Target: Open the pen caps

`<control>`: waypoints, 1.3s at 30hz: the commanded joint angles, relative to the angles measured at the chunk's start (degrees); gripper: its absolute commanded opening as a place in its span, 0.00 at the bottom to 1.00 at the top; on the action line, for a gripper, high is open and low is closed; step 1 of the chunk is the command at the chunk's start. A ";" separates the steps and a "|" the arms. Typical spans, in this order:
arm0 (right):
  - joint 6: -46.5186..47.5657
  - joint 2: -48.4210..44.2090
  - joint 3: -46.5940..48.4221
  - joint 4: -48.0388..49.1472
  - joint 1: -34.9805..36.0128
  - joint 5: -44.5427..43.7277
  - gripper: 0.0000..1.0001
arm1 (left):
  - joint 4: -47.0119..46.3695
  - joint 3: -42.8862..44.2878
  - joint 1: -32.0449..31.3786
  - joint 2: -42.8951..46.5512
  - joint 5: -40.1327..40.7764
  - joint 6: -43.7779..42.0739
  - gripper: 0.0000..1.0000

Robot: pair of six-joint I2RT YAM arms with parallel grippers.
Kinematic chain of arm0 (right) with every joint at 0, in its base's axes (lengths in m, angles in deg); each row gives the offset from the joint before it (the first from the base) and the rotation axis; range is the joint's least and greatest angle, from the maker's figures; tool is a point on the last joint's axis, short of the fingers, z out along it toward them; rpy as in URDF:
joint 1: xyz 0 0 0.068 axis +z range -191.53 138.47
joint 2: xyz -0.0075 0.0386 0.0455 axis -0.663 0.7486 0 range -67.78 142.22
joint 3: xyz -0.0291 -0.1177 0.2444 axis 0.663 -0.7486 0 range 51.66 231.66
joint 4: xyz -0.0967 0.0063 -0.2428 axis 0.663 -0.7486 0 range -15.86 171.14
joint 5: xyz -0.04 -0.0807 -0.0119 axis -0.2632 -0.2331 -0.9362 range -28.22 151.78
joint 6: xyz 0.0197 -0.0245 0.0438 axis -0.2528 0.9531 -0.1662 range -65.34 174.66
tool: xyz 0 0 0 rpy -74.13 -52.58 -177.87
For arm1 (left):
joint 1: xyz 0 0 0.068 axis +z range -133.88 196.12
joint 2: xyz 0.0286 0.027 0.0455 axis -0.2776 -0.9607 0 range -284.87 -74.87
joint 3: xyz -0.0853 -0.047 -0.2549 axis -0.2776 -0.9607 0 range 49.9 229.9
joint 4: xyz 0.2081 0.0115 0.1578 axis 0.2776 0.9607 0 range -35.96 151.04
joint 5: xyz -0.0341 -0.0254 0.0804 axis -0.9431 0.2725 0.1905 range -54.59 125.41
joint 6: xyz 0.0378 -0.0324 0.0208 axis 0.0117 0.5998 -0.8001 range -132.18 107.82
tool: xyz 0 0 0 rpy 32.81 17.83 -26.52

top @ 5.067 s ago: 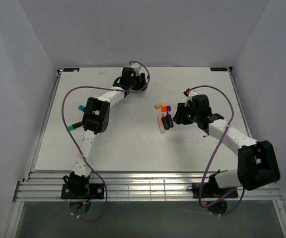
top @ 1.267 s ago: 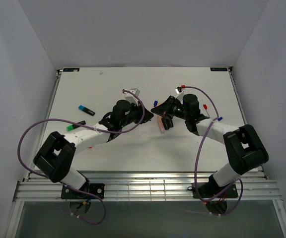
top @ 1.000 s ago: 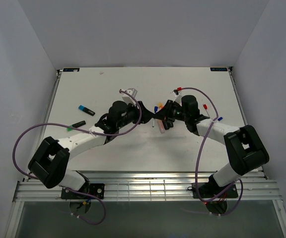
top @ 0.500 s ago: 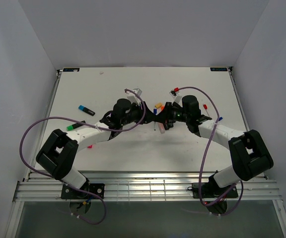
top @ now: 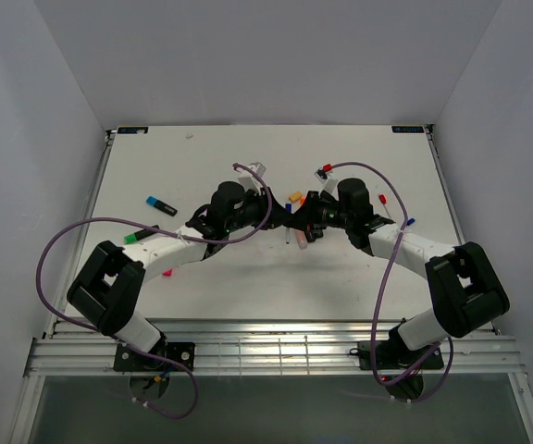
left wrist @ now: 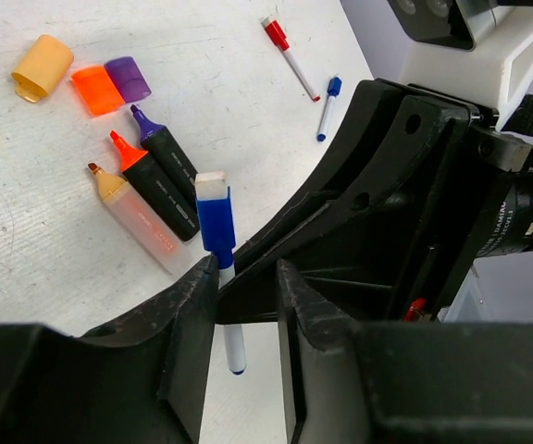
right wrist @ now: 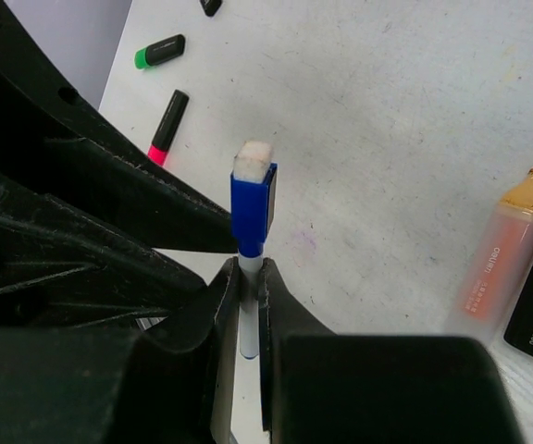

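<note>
Two grippers are facing each other over the middle of the tabletop (top: 276, 277), hiding most of the pen between them from above. The right gripper (right wrist: 249, 270) is clamping the thin white pen (right wrist: 248, 326), which is held roughly level with its blue cap (right wrist: 253, 205) towards the back of the table. The left gripper (left wrist: 246, 277) is straddling the barrel next to that cap, jaws slightly apart. Beyond, an orange cap (left wrist: 97, 90) and a purple cap (left wrist: 129, 79) are lying loose near three uncapped markers (left wrist: 151, 190), whose printing is too small to read.

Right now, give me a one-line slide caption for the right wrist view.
Right gripper pinches the white pen below its blue cap; uncapped orange highlighter nearby.
</note>
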 commanded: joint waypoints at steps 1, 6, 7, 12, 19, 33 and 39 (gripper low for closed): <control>1.17 -2.04 0.79 2.27 1.70 3.63 0.08 | -0.04 2.30 0.33 -0.11 1.99 -0.34 0.37; 1.17 -3.54 -0.70 2.44 2.14 3.64 0.08 | 0.93 2.39 1.04 0.42 2.79 -0.26 0.37; 1.26 -3.63 -1.05 2.53 2.23 3.64 0.08 | 1.01 2.47 1.13 0.33 2.87 -0.17 0.38; 1.44 -3.80 -1.31 2.36 2.49 4.08 0.08 | 1.02 2.74 1.13 -0.20 2.70 0.01 0.42; 1.61 -4.59 -2.02 2.18 2.93 3.99 0.08 | 1.98 2.47 1.65 0.95 4.28 -0.25 0.44; 2.49 -5.56 -1.14 0.42 3.28 2.58 0.08 | 2.33 3.18 2.01 0.07 2.09 0.10 0.39; -0.05 -4.51 0.00 0.86 3.37 -0.31 0.08 | 2.25 1.95 2.01 0.68 1.82 0.36 0.38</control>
